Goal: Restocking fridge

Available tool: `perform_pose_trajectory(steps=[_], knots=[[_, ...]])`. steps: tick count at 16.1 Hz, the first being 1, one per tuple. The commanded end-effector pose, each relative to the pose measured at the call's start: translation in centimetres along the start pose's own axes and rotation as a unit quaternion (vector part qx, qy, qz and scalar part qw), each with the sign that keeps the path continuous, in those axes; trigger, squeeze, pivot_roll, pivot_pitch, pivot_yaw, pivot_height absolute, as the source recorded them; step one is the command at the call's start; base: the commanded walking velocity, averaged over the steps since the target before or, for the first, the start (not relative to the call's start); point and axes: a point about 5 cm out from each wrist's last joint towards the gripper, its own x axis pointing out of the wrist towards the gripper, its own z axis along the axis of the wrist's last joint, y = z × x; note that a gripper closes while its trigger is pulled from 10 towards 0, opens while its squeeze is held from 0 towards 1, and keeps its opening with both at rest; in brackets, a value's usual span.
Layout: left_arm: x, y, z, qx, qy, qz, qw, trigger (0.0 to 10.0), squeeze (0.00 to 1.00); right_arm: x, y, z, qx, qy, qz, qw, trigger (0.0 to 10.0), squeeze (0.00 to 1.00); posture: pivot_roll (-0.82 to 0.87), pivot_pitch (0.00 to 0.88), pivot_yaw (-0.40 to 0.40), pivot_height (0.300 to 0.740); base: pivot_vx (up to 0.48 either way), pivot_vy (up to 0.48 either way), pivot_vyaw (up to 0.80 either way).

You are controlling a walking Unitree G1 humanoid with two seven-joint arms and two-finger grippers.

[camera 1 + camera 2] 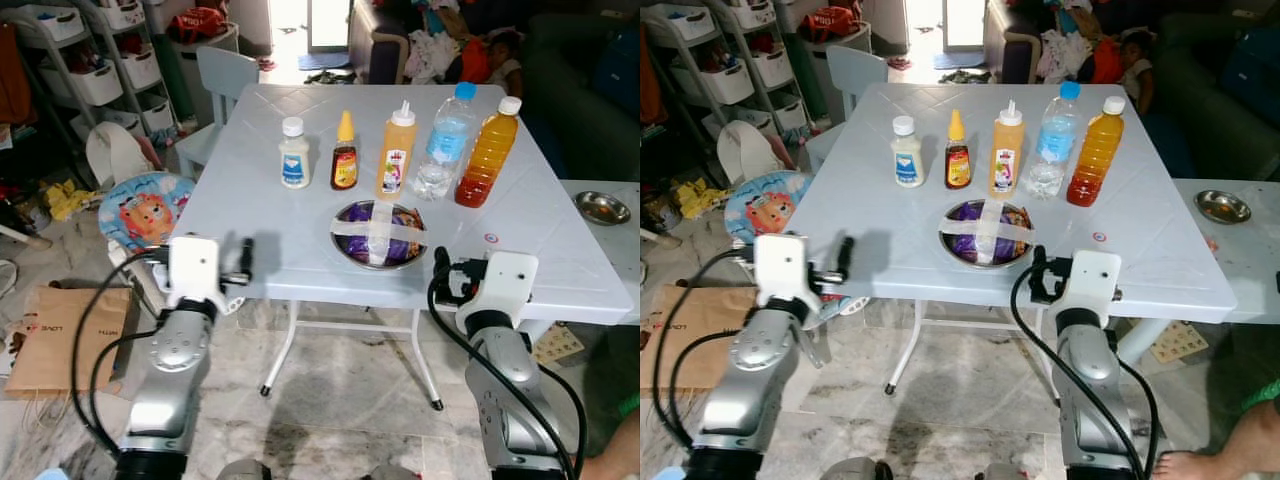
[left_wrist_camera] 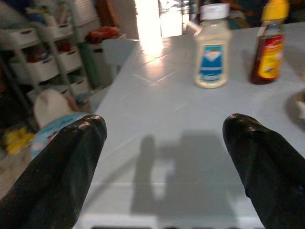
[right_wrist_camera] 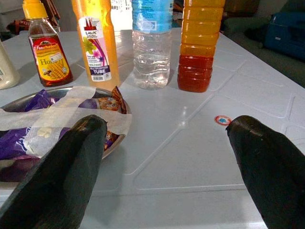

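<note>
You are standing at the near edge of the table [image 1: 560, 270] with both arms raised to its level, which reads as a lining-up stance before any reach. Your left gripper [image 2: 164, 157] is hanging over the table's near left corner, its fingers spread wide and holding nothing. Your right gripper [image 3: 167, 162] is sitting over the near edge just right of the bowl [image 1: 379, 233], also spread wide and empty.

The goods to restock are waiting in a row across the middle of the table, upright and apart from one another, though the water and the orange bottle are almost touching. From your left they are the mayo [image 1: 294, 154], the honey [image 1: 344, 153], the squeeze tube [image 1: 396, 152], the water [image 1: 445, 143] and the orange bottle [image 1: 487, 152]. The bowl is sitting in front of the row, nearest to you, with purple packets inside and two strips of tape crossed over its top, probably to keep the contents in while it is carried.

No fridge is in sight, so you are likely at the picking stage with nothing lifted yet. The bowl seems the handiest first pick for the right gripper, and the mayo for the left.
</note>
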Motion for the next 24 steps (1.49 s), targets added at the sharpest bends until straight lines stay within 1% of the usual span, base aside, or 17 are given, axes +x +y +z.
perform_pose_trajectory(steps=[1,3,4,7,8,10,11,13,15,17,18,20,22,24], knots=[[0.1,0.7,-0.4,-0.005,0.009,0.015,1.0,10.0,0.0,0.0,0.3,0.6,-0.003,-0.011,0.008,1.0,10.0,0.0,-0.03,0.0,0.034,0.74,0.0,0.0,0.0],[0.0,0.9,-0.6,-0.008,0.013,0.015,1.0,10.0,0.0,0.2,0.7,0.8,-0.003,-0.016,0.03,0.999,10.0,0.0,-0.03,0.0,0.036,0.74,0.0,0.0,0.0],[0.0,0.9,-0.5,-0.008,0.011,0.011,1.0,10.0,0.0,0.8,1.2,1.1,0.004,-0.02,0.038,0.999,10.0,0.0,-0.03,0.0,0.035,0.74,0.0,0.0,0.0],[0.0,0.8,-0.4,-0.006,0.01,0.006,1.0,10.0,0.0,2.1,2.5,1.4,0.03,-0.011,0.049,0.998,10.0,0.0,-0.02,0.0,0.032,0.74,0.0,0.0,0.0],[0.0,0.8,-0.3,-0.004,0.008,0.0,1.0,10.0,0.0,2.6,3.2,1.4,0.047,-0.001,0.055,0.997,10.0,0.0,-0.01,0.0,0.031,0.74,0.0,0.0,0.0],[-0.2,0.6,-0.2,-0.001,0.004,-0.009,1.0,10.0,0.0,3.1,4.1,1.3,0.069,0.013,0.057,0.996,10.0,0.0,-0.01,0.0,0.029,0.74,0.0,0.0,0.0],[-0.4,0.5,-0.1,0.002,0.001,-0.015,1.0,10.0,0.0,3.1,4.4,1.2,0.068,0.017,0.057,0.996,10.0,0.0,0.0,0.0,0.028,0.74,0.0,0.0,0.0],[-0.5,0.5,0.0,0.005,-0.002,-0.02,1.0,10.0,0.0,2.7,5.1,0.8,0.089,0.041,0.048,0.994,10.0,0.0,0.0,0.0,0.028,0.74,0.0,0.0,0.0],[-0.6,0.5,0.0,0.005,-0.003,-0.024,1.0,10.0,0.0,2.3,5.4,1.0,0.089,0.039,0.051,0.994,10.0,0.0,0.0,0.0,0.031,0.74,0.0,0.0,0.0],[-0.5,0.3,0.1,0.005,-0.005,-0.031,1.0,10.0,0.0,2.2,5.5,1.4,0.08,0.021,0.058,0.995,10.0,0.0,-0.01,0.0,0.035,0.74,0.0,0.0,0.0],[-0.5,0.3,0.1,0.005,-0.005,-0.031,1.0,10.0,0.0,2.2,5.5,1.4,0.08,0.021,0.058,0.995,10.0,0.0,-0.01,0.0,0.035,0.74,0.0,0.0,0.0],[-0.4,-0.1,0.6,0.004,-0.015,-0.05,0.999,10.0,0.0,2.1,5.5,1.8,0.082,0.018,0.066,0.994,10.0,0.0,0.0,0.0,0.032,0.74,0.0,0.0,0.0],[-0.6,-0.9,1.2,0.009,-0.028,-0.099,0.995,10.0,0.0,1.3,4.5,1.7,0.087,0.022,0.064,0.994,10.0,0.0,0.0,0.0,0.031,0.74,0.0,0.0,0.0],[-0.9,-1.2,1.2,0.013,-0.031,-0.118,0.992,10.0,0.0,0.8,3.7,1.6,0.091,0.023,0.061,0.994,10.0,0.0,-0.01,0.0,0.034,0.74,0.0,0.0,0.0]])
